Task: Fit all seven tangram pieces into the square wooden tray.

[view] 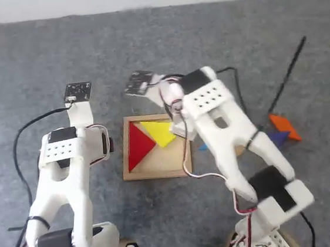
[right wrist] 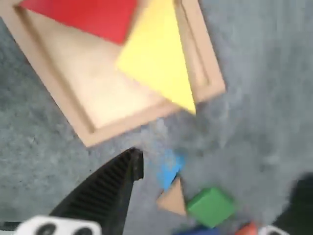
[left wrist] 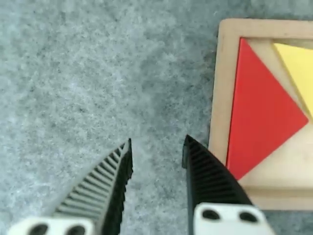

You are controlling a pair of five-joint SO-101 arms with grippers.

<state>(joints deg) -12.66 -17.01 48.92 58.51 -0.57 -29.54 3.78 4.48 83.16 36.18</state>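
1. One square wooden tray (view: 156, 173) is noted on the grey table (view: 41, 66), set between the two arms.
2. Two pieces are counted inside the tray.
   - One red triangle (view: 136, 145) is laid along the tray's left edge.
   - One yellow triangle (view: 159, 132) is placed toward the far edge, touching the red one.
   - In the right wrist view a yellow tip appears to ride over the rim near a tray corner; this cannot be confirmed because of blur.
3. Five pieces are counted loose on the table, off the tray's right edge.
   - These are one light blue piece (right wrist: 170, 166), one tan triangle (right wrist: 173, 200), one green square (right wrist: 210, 206), one dark blue piece (view: 279, 139) and one orange piece (view: 284, 124).
   - The dark blue and orange pieces are seen touching, farthest from the tray.
4. The left gripper (left wrist: 157, 147) is held over bare table just beside the tray's left edge. Its jaws are parted and nothing is between them.
5. The right gripper (right wrist: 220, 166) is held over the table beside the tray's right edge, near the loose pieces. One ribbed finger (right wrist: 115, 188) is seen well apart from the other, and nothing is gripped.
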